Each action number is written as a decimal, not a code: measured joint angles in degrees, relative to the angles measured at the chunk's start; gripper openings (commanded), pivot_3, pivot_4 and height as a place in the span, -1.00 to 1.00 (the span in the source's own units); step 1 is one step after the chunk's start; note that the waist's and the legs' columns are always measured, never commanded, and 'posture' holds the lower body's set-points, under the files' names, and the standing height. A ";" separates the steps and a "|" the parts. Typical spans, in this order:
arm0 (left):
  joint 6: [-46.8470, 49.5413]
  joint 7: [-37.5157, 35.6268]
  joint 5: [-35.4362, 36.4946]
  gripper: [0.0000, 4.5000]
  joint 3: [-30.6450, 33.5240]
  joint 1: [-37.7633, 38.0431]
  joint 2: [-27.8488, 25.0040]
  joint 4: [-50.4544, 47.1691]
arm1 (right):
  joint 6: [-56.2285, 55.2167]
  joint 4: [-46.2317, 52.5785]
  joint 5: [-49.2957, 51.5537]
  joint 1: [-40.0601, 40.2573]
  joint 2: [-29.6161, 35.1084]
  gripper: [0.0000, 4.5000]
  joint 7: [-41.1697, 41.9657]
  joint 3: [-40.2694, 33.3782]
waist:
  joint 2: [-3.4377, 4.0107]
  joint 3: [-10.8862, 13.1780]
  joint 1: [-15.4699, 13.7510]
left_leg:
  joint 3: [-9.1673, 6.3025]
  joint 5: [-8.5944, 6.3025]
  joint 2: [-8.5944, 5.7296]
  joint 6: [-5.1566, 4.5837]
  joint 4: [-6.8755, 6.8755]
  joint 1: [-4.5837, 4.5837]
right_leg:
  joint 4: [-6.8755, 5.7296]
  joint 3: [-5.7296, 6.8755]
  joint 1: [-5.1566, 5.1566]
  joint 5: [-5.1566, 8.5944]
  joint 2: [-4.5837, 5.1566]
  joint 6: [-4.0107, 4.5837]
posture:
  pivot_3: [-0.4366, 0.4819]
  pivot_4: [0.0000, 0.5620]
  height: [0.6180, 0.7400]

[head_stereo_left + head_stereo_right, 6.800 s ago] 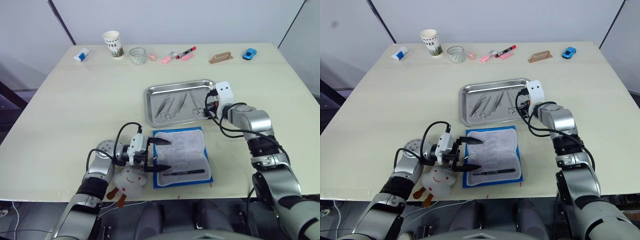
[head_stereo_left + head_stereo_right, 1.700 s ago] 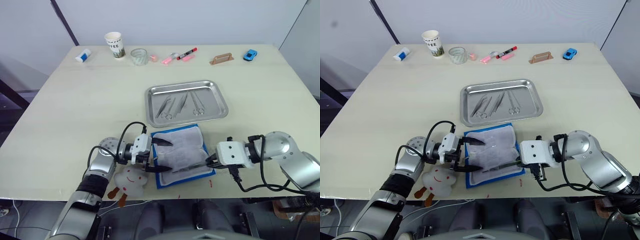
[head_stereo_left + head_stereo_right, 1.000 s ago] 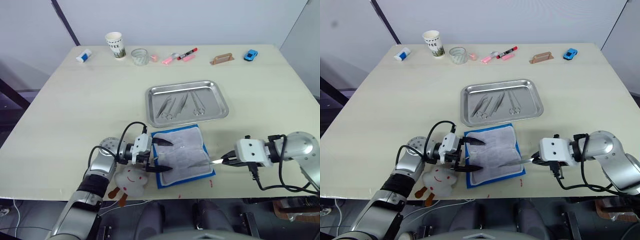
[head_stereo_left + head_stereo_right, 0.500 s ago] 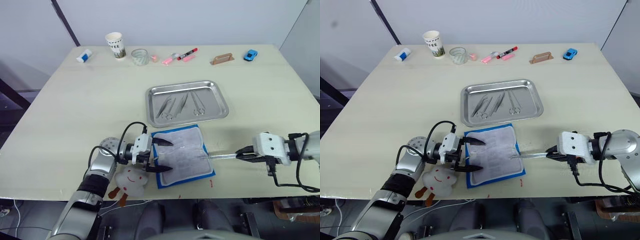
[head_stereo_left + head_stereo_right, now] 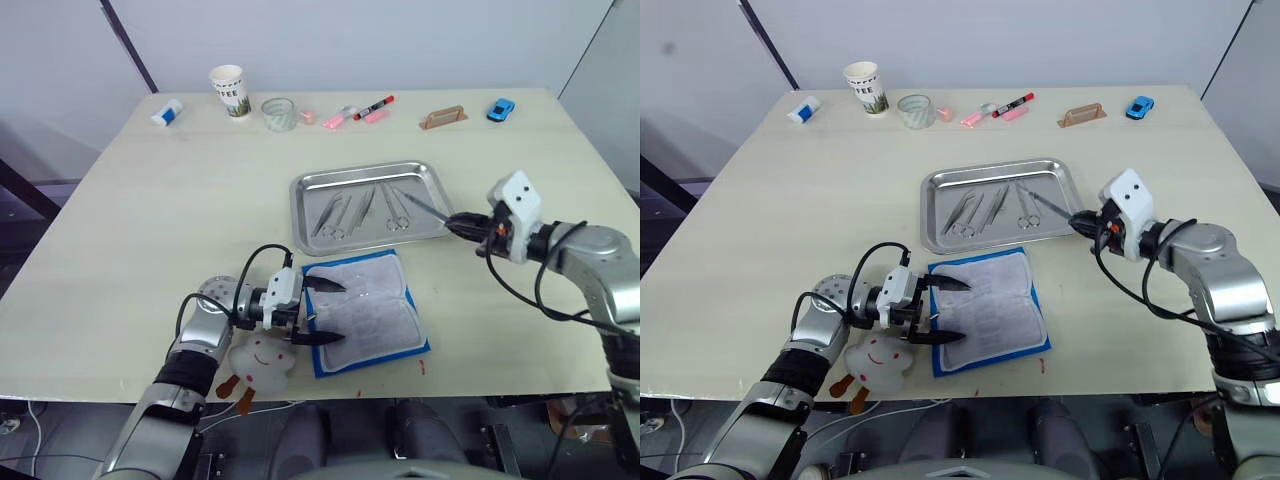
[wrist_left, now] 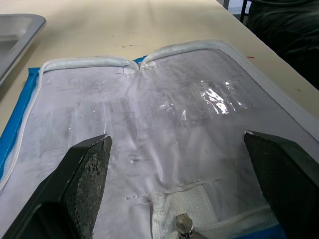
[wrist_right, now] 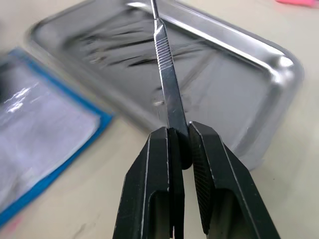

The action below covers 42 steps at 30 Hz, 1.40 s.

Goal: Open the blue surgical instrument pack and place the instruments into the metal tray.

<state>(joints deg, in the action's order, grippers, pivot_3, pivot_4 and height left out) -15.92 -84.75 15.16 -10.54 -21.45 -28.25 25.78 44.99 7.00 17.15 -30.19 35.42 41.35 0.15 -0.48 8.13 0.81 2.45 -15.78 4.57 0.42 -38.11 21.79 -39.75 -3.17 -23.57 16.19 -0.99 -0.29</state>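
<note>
The left gripper (image 5: 322,312) sits at the near-left edge of the blue pack (image 5: 366,315), its two black fingers (image 6: 83,172) spread wide over the pale lining, one on each side of the flap. A white plush toy (image 5: 259,361) lies just beside that gripper, on the side away from the pack. The pack lies open and flat, just in front of the metal tray (image 5: 372,205). Several slim silver instruments (image 5: 358,210) rest inside the tray. At the tray's right rim, the right gripper (image 7: 180,152) has its fingers pinched narrow on a thin silver handle (image 7: 167,82), which points out over the tray.
</note>
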 measured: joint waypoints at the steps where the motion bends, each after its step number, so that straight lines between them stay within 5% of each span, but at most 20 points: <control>1: -0.01 0.02 0.04 1.00 0.03 0.10 0.02 -0.09 | 0.89 -1.59 -0.59 -1.10 -0.94 -0.93 -1.44 0.57 | 0.02 0.00 -0.02 | 0.01 0.00 0.00 0.00 0.00 0.00 | 0.00 -0.01 -0.02 0.00 0.00 0.00 | -0.05 -0.47 0.76; 10: -0.04 1.28 0.17 1.00 0.96 1.25 0.54 -1.13 | 5.12 -18.66 -6.35 -13.12 -15.53 -0.93 -19.52 1.07 | 0.11 -0.02 -0.01 | 0.04 0.00 0.00 0.00 0.02 0.10 | -0.02 -0.06 -0.10 0.01 0.01 -0.01 | -0.05 -0.47 0.76; 18: -0.06 1.54 0.16 1.00 1.07 1.52 0.38 -1.38 | 2.21 -28.93 -8.65 -18.36 -22.41 -0.93 -27.03 -0.11 | 0.12 -0.02 0.21 | 0.06 0.00 -0.01 0.00 0.03 0.07 | -0.04 -0.11 -0.10 0.01 0.00 -0.02 | -0.05 -0.47 0.76; 32: -0.05 1.70 0.17 1.00 1.09 1.67 0.31 -1.61 | 2.32 -30.01 -8.98 -17.16 -24.49 -0.93 -30.47 -1.23 | 0.13 -0.02 0.29 | 0.09 0.00 -0.01 -0.01 0.04 0.08 | -0.03 -0.13 -0.11 0.01 0.02 -0.03 | -0.05 -0.47 0.76; 35: -0.03 1.71 0.17 1.00 1.07 1.64 0.32 -1.59 | 2.90 -28.28 -8.94 -16.33 -24.26 -0.41 -30.47 -1.26 | 0.12 -0.02 0.28 | 0.09 0.00 -0.01 -0.01 0.04 0.09 | -0.03 -0.13 -0.11 0.01 0.02 -0.03 | -0.05 -0.47 0.76; 41: -0.02 1.50 0.16 1.00 1.07 1.59 0.28 -1.54 | 5.00 -21.74 -7.48 -14.86 -24.27 0.98 -28.99 -1.41 | 0.13 -0.02 0.31 | 0.08 -0.01 -0.01 -0.01 0.04 0.09 | -0.03 -0.13 -0.11 0.01 0.02 -0.03 | -0.05 -0.47 0.76; 42: -0.02 1.49 0.16 1.00 1.07 1.59 0.28 -1.53 | 5.05 -21.47 -7.43 -14.86 -24.28 0.98 -28.95 -1.41 | 0.13 -0.02 0.32 | 0.08 -0.01 -0.01 -0.01 0.04 0.09 | -0.03 -0.12 -0.11 0.01 0.02 -0.03 | -0.05 -0.47 0.76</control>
<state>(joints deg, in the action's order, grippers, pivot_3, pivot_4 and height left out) -15.94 -83.26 15.32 -9.47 -19.87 -27.97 24.25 50.04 -14.47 9.72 -45.05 11.14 12.40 -1.26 -0.35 8.11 1.13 2.53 -15.79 4.56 0.41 -38.06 21.88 -39.77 -3.30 -23.68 16.20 -0.98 -0.32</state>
